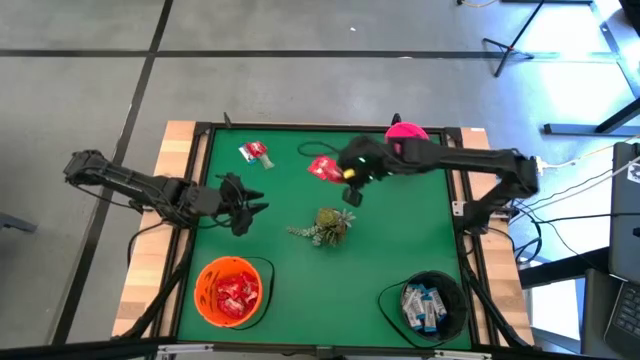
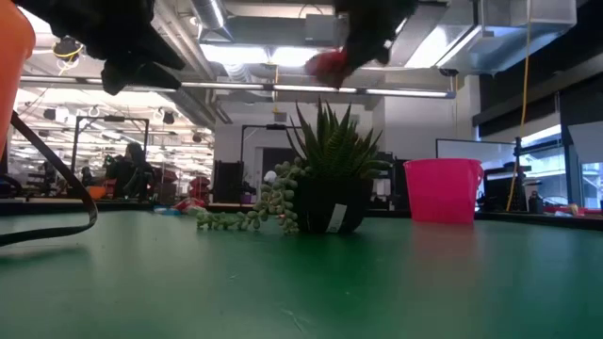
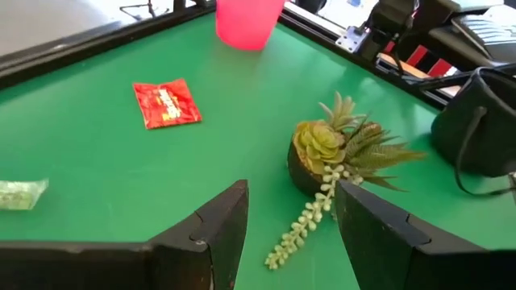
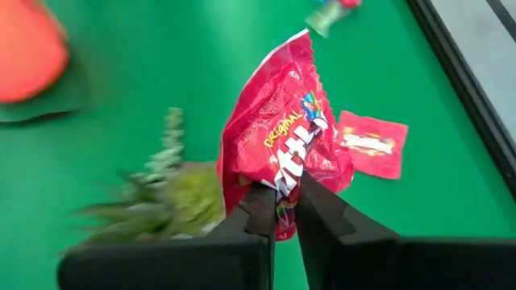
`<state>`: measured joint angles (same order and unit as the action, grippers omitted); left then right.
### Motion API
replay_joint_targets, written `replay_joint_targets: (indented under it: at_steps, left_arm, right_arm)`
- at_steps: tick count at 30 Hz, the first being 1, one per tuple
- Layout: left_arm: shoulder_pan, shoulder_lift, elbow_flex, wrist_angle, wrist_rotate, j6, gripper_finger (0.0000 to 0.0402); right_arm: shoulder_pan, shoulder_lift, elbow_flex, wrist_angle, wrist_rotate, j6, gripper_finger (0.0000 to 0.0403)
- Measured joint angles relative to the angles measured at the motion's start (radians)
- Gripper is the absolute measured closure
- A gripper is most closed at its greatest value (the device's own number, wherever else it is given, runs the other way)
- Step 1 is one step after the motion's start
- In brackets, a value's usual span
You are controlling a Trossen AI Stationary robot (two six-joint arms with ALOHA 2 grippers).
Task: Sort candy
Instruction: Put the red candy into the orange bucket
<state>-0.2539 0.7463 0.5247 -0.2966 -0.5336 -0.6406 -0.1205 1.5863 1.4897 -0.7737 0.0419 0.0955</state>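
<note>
1. My right gripper point(image 4: 280, 211) was clamped on the lower edge of a shiny, crinkled red foil candy packet point(image 4: 282, 133), lifted clear above the green felt-like table point(image 1: 400, 240), near its far middle.
2. My left gripper point(image 3: 290, 234) hung with jaws parted and nothing between them, near the left edge, facing the small potted succulent with its trailing beaded stem point(image 3: 334, 157).
3. Already sorted: red packets in the orange ribbed bowl point(image 1: 232, 290), white-and-blue packets in the dark round bowl point(image 1: 428, 305).
4. Left on the table, I judged: a flat red packet point(image 4: 372, 143) and a small cluster at the far left point(image 1: 256, 153); the pink cup point(image 1: 407, 131) stood at the far edge.
</note>
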Motion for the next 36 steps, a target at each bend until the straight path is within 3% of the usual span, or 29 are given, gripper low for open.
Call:
replay_joint_targets:
  at_steps: [10,15,20,26,36]
  left_arm:
    - [-0.03,0.0,0.0,-0.001,-0.052,-0.035,0.0223]
    - [-0.032,0.0,0.0,-0.002,-0.052,-0.038,0.0223]
    - [-0.031,0.0,0.0,-0.002,-0.062,-0.033,0.0223]
    - [-0.031,0.0,0.0,-0.002,-0.084,-0.012,0.0223]
    - [-0.031,0.0,0.0,-0.001,-0.09,-0.011,0.0223]
  right_arm:
    - [0.196,-0.34,-0.27,0.018,0.119,0.193,0.0366]
    - [0.346,-0.521,-0.409,0.013,0.132,0.247,0.0367]
    - [0.513,-0.639,-0.468,0.014,0.149,0.424,0.0367]
    - [0.719,-0.649,-0.473,0.017,0.229,0.577,0.0368]
    - [1.027,-0.507,-0.473,0.018,0.315,0.881,0.0368]
